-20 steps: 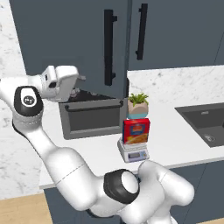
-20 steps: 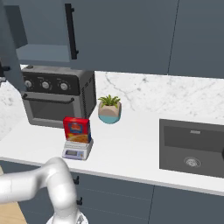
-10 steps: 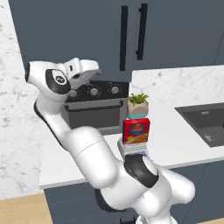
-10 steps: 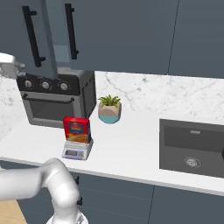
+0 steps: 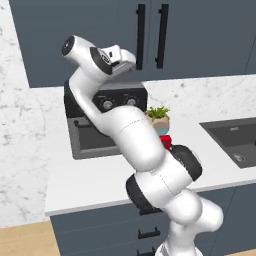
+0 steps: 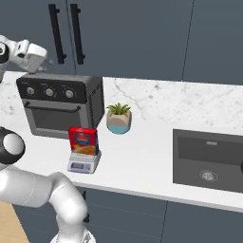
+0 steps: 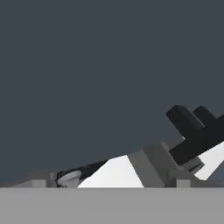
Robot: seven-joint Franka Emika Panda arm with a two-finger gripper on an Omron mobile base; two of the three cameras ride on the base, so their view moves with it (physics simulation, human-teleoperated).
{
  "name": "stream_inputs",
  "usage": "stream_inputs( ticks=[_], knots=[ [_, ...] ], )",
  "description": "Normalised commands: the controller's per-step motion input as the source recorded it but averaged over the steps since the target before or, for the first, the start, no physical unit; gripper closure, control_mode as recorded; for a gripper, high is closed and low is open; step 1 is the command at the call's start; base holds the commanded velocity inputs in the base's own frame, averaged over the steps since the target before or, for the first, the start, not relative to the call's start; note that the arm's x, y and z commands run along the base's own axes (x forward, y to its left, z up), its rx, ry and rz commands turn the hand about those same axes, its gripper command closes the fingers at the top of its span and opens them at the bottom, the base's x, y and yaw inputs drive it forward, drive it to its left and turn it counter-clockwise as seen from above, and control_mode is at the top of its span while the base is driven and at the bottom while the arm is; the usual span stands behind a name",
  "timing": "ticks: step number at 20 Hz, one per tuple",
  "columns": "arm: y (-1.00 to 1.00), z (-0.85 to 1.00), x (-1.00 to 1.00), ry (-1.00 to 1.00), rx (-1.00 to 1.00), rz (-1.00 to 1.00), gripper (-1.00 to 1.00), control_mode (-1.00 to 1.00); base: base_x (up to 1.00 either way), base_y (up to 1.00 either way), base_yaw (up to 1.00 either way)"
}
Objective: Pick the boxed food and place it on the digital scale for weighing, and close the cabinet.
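Boxed food (image 6: 83, 141) stood upright on digital scale (image 6: 83, 162) on counter (image 6: 142, 161). Cabinet (image 6: 128, 33) doors looked shut. Pincer (image 6: 37, 56) spread, empty, near cabinet. Task seemed essentially finished.

My left base camera looks from behind the arm's left, forward and down over the counter (image 5: 75, 180); my right base camera does likewise from its right. Both share the oven (image 6: 61, 107), plant (image 6: 118, 117), sink (image 6: 209, 159) and cabinet (image 6: 133, 33). My hand camera sits close against the cabinet door (image 7: 109, 65).
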Motion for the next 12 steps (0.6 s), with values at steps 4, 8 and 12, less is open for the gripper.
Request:
stream_inputs(
  ticks=[4, 8, 12],
  knots=[
    [-1.00, -0.01, 0.83, -0.74, 0.12, 0.31, -1.00, -1.00, 0.00, 0.00, 0.00],
    [-0.89, -0.16, 0.87, -0.81, 0.16, 0.37, -1.00, -1.00, 0.00, 0.00, 0.00],
    [-0.82, -0.10, 0.66, -0.84, 0.21, 0.35, -1.00, -1.00, 0.00, 0.00, 0.00]
  ],
)
